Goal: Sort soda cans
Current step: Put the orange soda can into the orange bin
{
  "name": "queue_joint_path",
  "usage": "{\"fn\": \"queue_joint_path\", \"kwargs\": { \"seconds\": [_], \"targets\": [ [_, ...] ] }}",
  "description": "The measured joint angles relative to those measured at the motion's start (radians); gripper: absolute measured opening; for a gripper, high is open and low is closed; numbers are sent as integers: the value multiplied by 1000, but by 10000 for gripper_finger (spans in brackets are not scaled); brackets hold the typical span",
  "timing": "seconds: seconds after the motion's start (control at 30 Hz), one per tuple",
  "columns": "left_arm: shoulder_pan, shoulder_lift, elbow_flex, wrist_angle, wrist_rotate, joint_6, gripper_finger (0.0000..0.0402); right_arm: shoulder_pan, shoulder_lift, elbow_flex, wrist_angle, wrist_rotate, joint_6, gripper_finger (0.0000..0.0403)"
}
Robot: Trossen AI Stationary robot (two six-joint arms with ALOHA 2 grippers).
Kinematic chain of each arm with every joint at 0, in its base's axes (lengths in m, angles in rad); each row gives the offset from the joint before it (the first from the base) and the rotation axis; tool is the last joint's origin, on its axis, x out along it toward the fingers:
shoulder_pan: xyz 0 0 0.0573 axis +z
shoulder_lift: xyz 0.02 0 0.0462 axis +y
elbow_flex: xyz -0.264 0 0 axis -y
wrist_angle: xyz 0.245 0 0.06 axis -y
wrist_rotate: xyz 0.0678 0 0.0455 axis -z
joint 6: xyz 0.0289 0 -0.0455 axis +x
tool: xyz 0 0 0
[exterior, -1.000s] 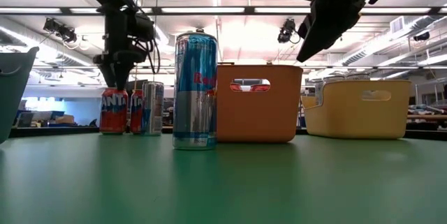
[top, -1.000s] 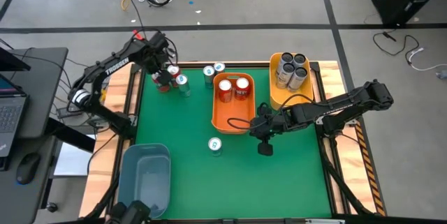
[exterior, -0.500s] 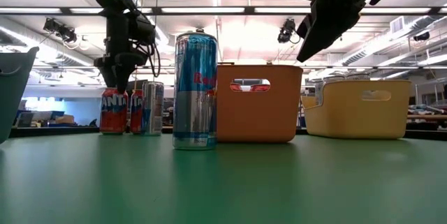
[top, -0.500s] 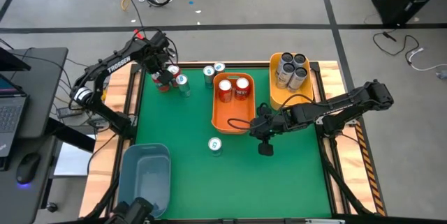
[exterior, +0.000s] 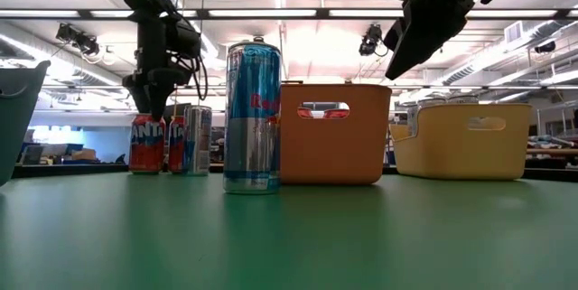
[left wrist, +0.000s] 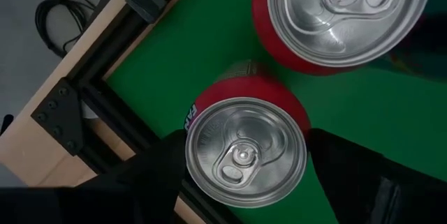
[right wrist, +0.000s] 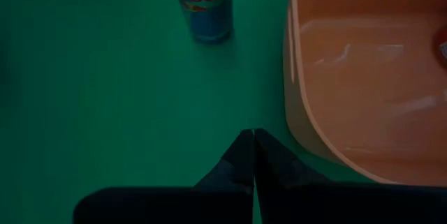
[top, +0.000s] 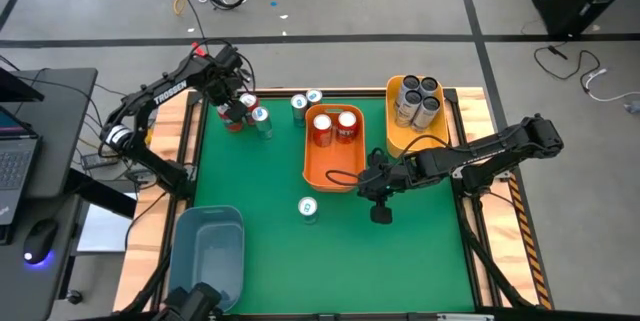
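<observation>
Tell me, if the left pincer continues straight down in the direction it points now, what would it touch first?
Most likely the red can directly below it: the left pincer has one finger on each side of its top. Whether they already touch is unclear.

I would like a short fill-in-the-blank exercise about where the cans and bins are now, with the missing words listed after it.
1. The orange bin holds ____ red cans.
2. The dark cans stand in the ____ bin.
3. The blue bin holds ____ cans.
4. The left gripper has a finger on each side of a ____ can.

Missing words: two; yellow; no; red
</observation>
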State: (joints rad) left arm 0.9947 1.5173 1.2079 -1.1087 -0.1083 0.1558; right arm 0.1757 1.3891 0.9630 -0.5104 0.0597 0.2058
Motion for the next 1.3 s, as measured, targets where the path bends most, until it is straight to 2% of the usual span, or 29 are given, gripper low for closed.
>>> {"fn": "queue_joint_path", "kwargs": {
  "seconds": [0.37, 0.63, 0.83, 1.3],
  "targets": [
    [-2, -2, -21, -25, 14, 25, 299, 0, 0, 0, 0, -3, -7, 0],
    [-3, 6, 26, -58, -3, 75, 298, 0, 0, 0, 0, -9, -7, 0],
    [-3, 6, 29, -52, -12, 35, 298, 0, 0, 0, 0, -11, -7, 0],
    [-12, 5, 29, -97, -17, 51, 339, -2, 0, 0, 0, -55, -19, 0]
  ]
}}
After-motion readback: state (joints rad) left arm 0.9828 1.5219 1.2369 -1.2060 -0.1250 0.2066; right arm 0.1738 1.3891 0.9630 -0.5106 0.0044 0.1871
